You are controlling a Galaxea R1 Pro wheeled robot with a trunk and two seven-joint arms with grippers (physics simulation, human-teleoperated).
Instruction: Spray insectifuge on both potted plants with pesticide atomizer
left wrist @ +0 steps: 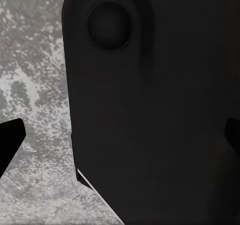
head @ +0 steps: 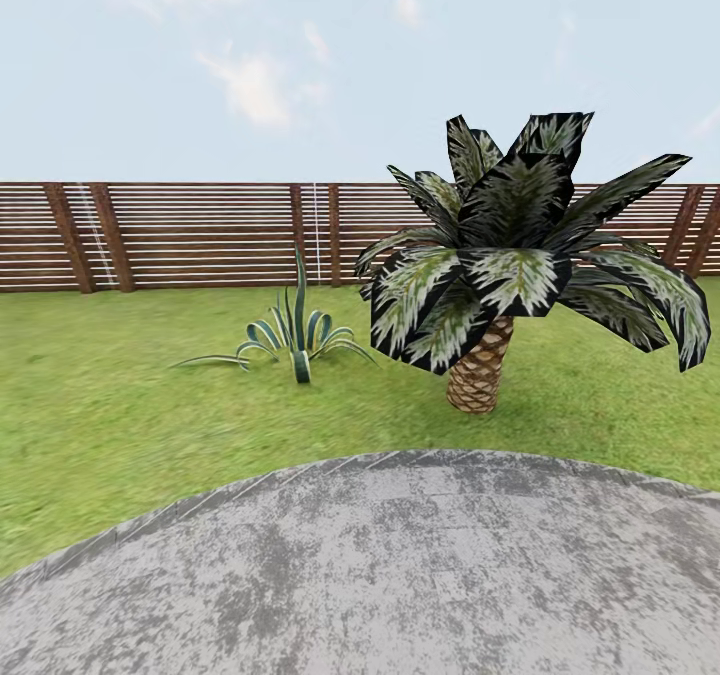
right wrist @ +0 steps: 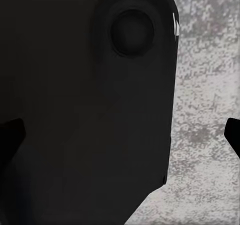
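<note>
The garden lawn (head: 120,395) stretches ahead to a brown slatted fence (head: 200,235). The pesticide atomizer and the potted plants are out of view. My left gripper (left wrist: 122,140) is open: its dark fingertips (left wrist: 10,142) sit at the two sides of the left wrist view, with a dark robot part and grey mottled stone behind them. My right gripper (right wrist: 122,135) is open as well, its fingertips (right wrist: 10,140) wide apart over the same dark part and stone. Neither holds anything.
A round grey mottled stone slab (head: 400,575) lies directly in front of me. Beyond it stand a big striped-leaf palm (head: 500,265) on the right and a spiky blue-green plant (head: 295,340) on the grass to its left.
</note>
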